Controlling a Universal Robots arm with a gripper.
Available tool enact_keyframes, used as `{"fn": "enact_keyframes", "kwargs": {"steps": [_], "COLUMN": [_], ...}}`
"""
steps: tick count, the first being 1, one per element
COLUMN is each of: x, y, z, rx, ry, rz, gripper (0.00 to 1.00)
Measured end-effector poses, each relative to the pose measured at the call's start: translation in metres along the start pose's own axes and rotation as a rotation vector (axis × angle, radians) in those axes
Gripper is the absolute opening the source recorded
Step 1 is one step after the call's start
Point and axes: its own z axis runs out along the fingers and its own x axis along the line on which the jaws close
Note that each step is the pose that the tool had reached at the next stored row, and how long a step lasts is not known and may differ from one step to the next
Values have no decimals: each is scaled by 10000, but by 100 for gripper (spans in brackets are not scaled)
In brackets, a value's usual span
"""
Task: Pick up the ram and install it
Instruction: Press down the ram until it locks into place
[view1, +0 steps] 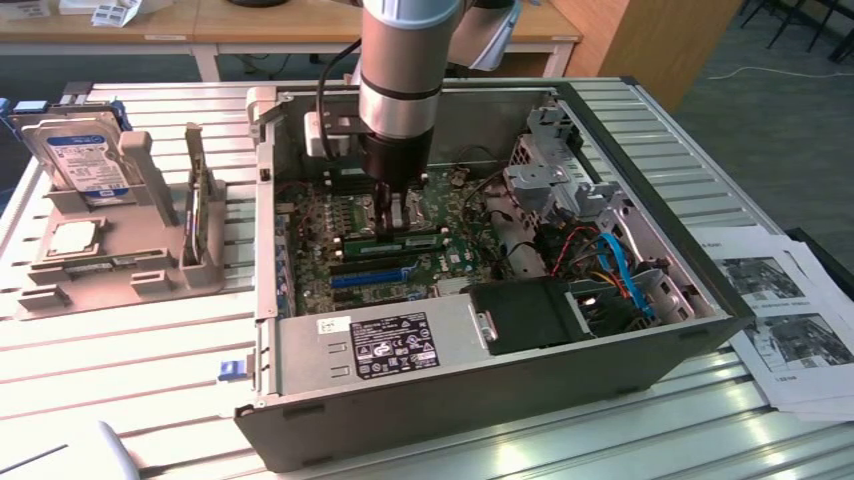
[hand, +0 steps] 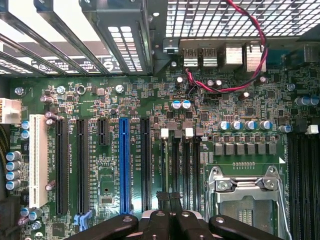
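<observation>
the gripper (view1: 391, 232), fingers pressed together, bears down on the ram (view1: 390, 241) lying directly beneath its tips in a slot on the board (hand: 150, 150). risk: uneven pressure could leave one end unlatched or flex the board.

Slatted metal table (view1: 120, 360) fills foreground. Wooden desks (view1: 267, 30) along top edge. Wooden cabinet (view1: 654, 40) upper right. Grey floor (view1: 787, 110) right.

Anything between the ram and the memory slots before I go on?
Nothing visible. The ram lies along the memory slots, right under the shut fingers; the red-and-black cable runs clear of them near the rear ports.
</observation>
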Motion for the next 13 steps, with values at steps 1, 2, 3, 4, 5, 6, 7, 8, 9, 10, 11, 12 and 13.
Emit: {"fn": "enact_keyframes", "kwargs": {"steps": [1,2,3,4,5,6,7,8,9,10,11,12,13], "x": [1,2,3,4,4,4,5,5,5,5,5,6,6], "y": [-1,-1,-1,-1,-1,-1,-1,-1,-1,-1,-1,-1,-1], "z": [2,4,5,6,6,6,6,6,6,7,8,9,10], "rx": [-1,0,0,1,0,0,1,0,1,0,0,0,-1], "ry": [0,0,-1,-1,0,0,-1,-1,-1,0,0,1,2], "rz": [-1,-2,-1,-1,-1,-2,-2,-2,-2,-2,-1,-1,-1], "gripper": [10,10,10,10,10,10,10,10,10,10,10,10,10]}}
